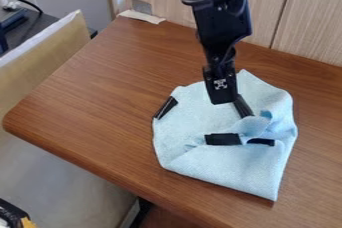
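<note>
Spreading widest and nearest to the camera as a brown wooden counter (100, 97), bearing a light-blue cloth (190, 157) on its right-hand part, with the cloth's pointed corner aiming toward the near edge. Looking partway worked, by judgement: lying broad and fairly smooth at the left and along the near side, yet bunching into a raised fold (257, 123) right of the middle. Not forming a neat shape so far; apparently leaving creases, an uneven outline and that raised part to be dealt with. Offering, as the closest thing to a container, only the small shaded hollow in the fold, and not letting any contents be made out.

Coming down from the top edge as a black arm (224, 17), ending in the black gripper (221, 94) and hanging over the cloth's upper middle, just beside the raised fold. Not letting it be told whether spreading, pressing together or pinching cloth.

Showing smaller still as a wide black strip (222, 139) and a narrower black strip (260, 142) on the cloth, with creases running between, and a slanting black strip (165, 108) at the cloth's left edge.
</note>
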`<action>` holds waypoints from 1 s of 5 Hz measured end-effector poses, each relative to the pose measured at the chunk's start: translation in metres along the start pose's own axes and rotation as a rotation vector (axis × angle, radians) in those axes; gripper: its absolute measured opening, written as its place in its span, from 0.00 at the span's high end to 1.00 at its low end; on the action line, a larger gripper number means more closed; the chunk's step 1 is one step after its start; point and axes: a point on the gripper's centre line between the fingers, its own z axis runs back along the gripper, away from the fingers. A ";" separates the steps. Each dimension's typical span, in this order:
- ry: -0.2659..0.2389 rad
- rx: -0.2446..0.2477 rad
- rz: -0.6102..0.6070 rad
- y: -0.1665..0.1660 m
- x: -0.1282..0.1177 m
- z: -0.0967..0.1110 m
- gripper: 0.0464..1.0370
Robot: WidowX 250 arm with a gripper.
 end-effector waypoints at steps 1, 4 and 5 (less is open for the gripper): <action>0.011 -0.026 0.007 -0.001 -0.003 -0.009 0.04; 0.022 0.000 -0.052 0.009 -0.010 -0.054 0.04; 0.019 -0.012 -0.064 0.006 -0.012 -0.069 0.04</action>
